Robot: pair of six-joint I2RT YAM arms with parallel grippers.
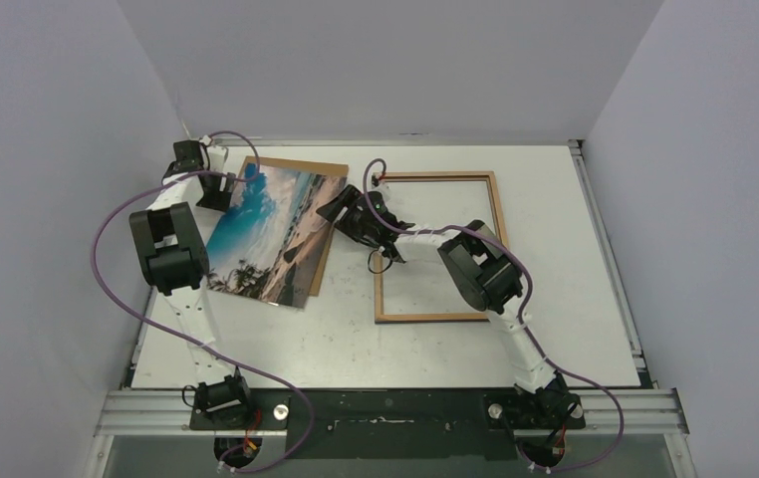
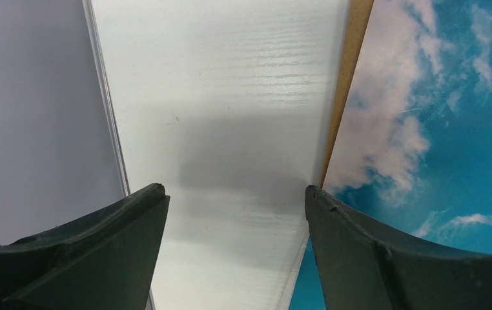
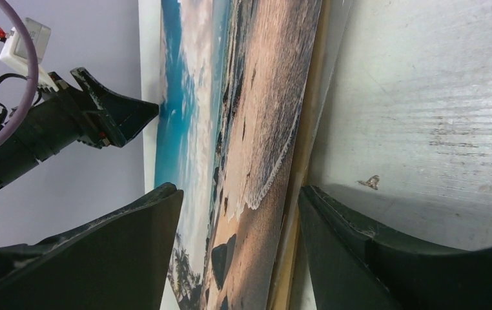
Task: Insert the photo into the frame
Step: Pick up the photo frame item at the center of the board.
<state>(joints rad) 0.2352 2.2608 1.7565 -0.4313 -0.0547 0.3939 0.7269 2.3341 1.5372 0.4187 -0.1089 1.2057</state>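
Note:
The photo (image 1: 268,234), a coast print with blue sky, lies on the table's left half, on top of a brown backing board (image 1: 306,165). The frame (image 1: 435,318) lies wood-brown side up to its right, partly under my right arm. My left gripper (image 1: 227,189) is open at the photo's far-left corner. In the left wrist view (image 2: 235,194) one finger (image 2: 385,258) is over the photo's sky edge (image 2: 437,116) and the other is over bare table. My right gripper (image 1: 329,212) is open, and in the right wrist view (image 3: 237,194) its jaws straddle the photo's right edge (image 3: 256,110) and the board's edge (image 3: 307,155).
Grey walls enclose the table on the left, back and right. A raised rail (image 1: 595,239) runs along the table's right side. The left wall (image 2: 37,116) stands close beside my left gripper. My left gripper (image 3: 111,116) also shows in the right wrist view.

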